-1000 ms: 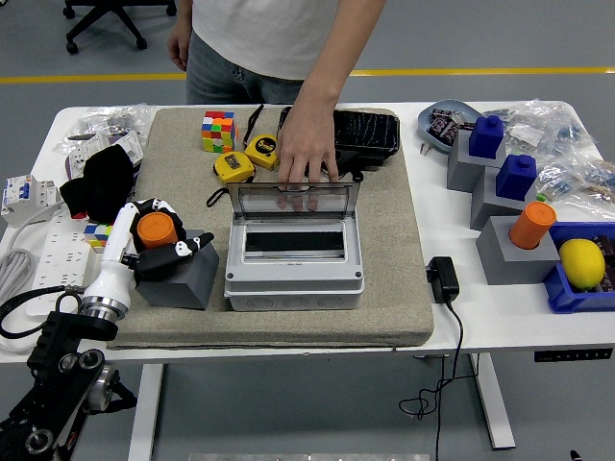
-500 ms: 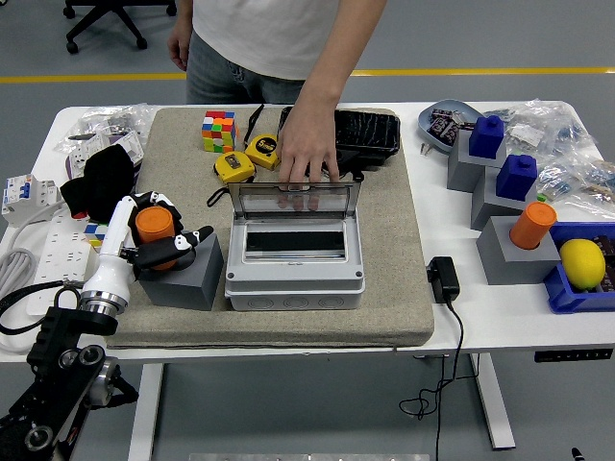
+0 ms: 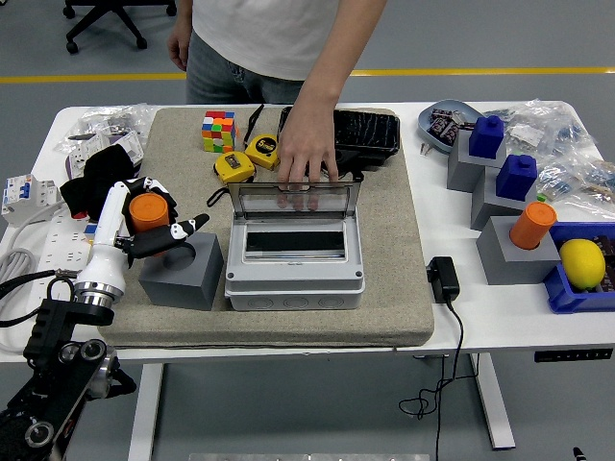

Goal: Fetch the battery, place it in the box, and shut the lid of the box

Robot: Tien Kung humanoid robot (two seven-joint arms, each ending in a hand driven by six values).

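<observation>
Orange and cylindrical, the battery [image 3: 148, 211] sits gripped in the left hand [image 3: 154, 226], lifted just above the grey block [image 3: 181, 271]. To the hand's right, a person's hand [image 3: 307, 149] props the box's [image 3: 294, 261] clear lid [image 3: 295, 200].

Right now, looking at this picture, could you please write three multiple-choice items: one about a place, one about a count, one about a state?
1. Where is the orange battery?
A. In the left hand
B. Inside the grey box
C. On the bare table

2. How many yellow tape measures lie behind the box?
A. One
B. Two
C. Four

3. The box's clear lid is:
A. Shut
B. Removed
C. Raised, held by a person's hand

Answers: 1 A, the fingers wrap it above the grey block; 2 B, two lie by the cube; 3 C, it stands upright.
</observation>
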